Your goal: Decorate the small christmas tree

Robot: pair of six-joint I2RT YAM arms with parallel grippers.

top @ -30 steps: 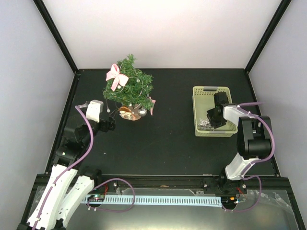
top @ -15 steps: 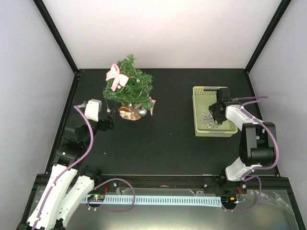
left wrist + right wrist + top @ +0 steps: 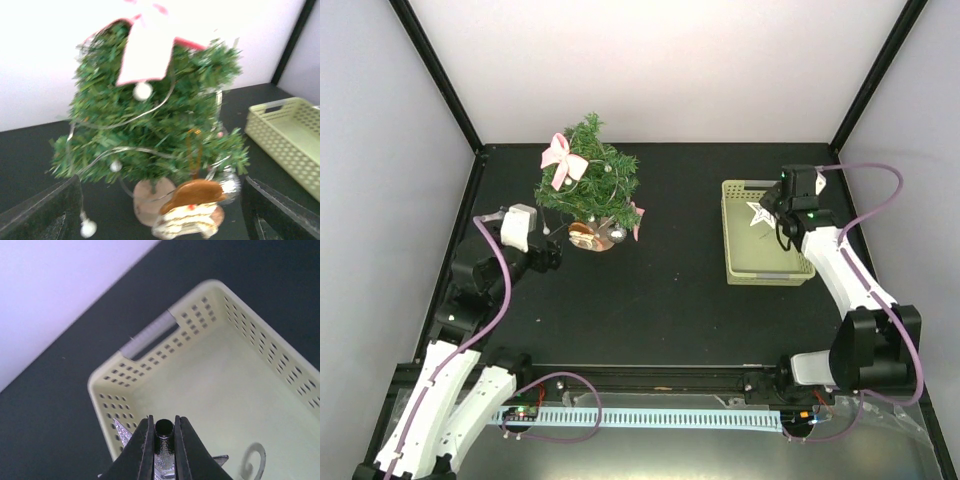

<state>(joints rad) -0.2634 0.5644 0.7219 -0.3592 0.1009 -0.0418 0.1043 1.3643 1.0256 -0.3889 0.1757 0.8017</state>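
The small christmas tree (image 3: 588,182) stands at the back left on its round wood base (image 3: 592,238). It carries a pink bow (image 3: 560,158), silver bead strings and a brown-and-white hanging ornament (image 3: 192,207). My left gripper (image 3: 549,257) is open and empty, just left of the trunk; the left wrist view shows the tree (image 3: 150,115) between its fingers (image 3: 40,215). My right gripper (image 3: 772,207) is shut on the tube of a silver glitter star (image 3: 757,213) and holds it above the pale green basket (image 3: 735,250). In the right wrist view the star (image 3: 165,462) sits between the shut fingers (image 3: 145,450).
The basket (image 3: 150,335) lies at the right of the black table, and what I see of its inside is bare. It also shows at the right edge of the left wrist view (image 3: 290,135). Black frame posts and white walls close the back and sides.
My right gripper has risen out of the basket toward its far end, carrying the silver star up with it. The left arm has barely moved.
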